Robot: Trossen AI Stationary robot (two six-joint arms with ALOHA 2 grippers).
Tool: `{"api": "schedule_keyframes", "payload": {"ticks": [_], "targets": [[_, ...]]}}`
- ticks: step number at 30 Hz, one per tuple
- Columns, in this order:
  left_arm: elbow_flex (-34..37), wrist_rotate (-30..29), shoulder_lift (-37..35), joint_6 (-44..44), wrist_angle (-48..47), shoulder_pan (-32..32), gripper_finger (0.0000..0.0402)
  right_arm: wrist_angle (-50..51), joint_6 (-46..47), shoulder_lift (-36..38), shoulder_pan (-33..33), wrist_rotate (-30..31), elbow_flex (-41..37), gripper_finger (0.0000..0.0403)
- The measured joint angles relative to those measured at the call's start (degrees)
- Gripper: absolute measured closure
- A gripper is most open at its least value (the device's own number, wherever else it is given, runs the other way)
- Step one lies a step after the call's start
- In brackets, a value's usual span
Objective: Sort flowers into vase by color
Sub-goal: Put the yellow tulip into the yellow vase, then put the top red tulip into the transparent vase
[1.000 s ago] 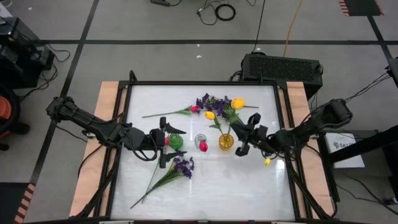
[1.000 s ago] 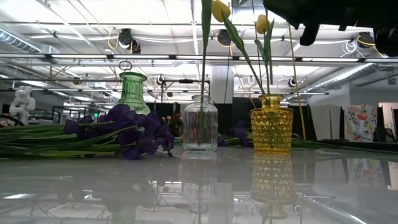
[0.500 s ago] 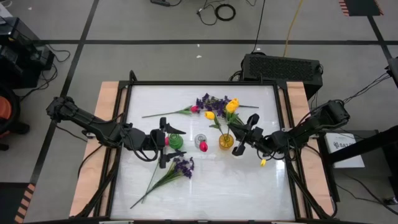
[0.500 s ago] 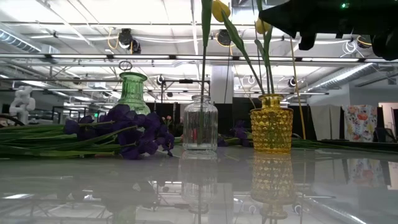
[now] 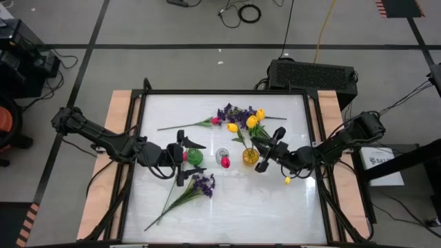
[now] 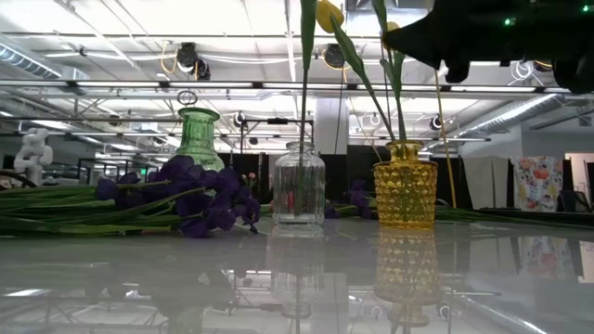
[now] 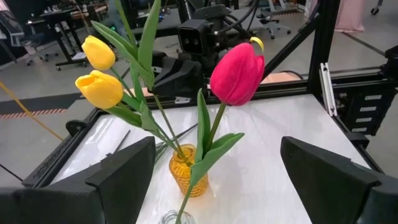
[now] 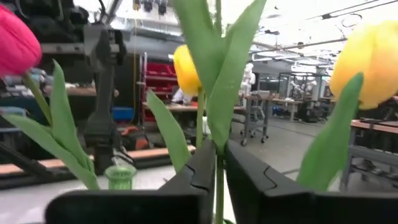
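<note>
Gripping a yellow tulip (image 8: 219,87) by its green stem, the right gripper (image 5: 266,153) is keeping its jaws nearly closed just above the yellow vase (image 5: 250,156), where this stem and another yellow tulip (image 5: 233,127) are standing. Beyond it, the clear vase (image 5: 222,156) is holding a pink tulip (image 5: 225,162). The left gripper (image 5: 180,158) is waiting with jaws wide open and empty beside the green vase (image 5: 195,155). Purple sprigs (image 5: 202,184) are lying on the bench (image 5: 275,207) near it.
</note>
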State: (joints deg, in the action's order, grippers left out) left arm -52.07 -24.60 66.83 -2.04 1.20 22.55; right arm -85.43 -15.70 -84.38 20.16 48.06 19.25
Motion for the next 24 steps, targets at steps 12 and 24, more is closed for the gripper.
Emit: {"api": "schedule_keyframes", "payload": {"ticks": [12,24], "targets": [[0.0,0.0,0.0,0.1,-0.4,0.0,0.0049,4.4,0.9,0.4,2.5,4.9,0.0,0.0281],[0.0,0.0,0.0,0.1,-0.2,0.0,0.0049,4.6,-4.9,5.4,10.5,9.7,0.0,0.0247]]}}
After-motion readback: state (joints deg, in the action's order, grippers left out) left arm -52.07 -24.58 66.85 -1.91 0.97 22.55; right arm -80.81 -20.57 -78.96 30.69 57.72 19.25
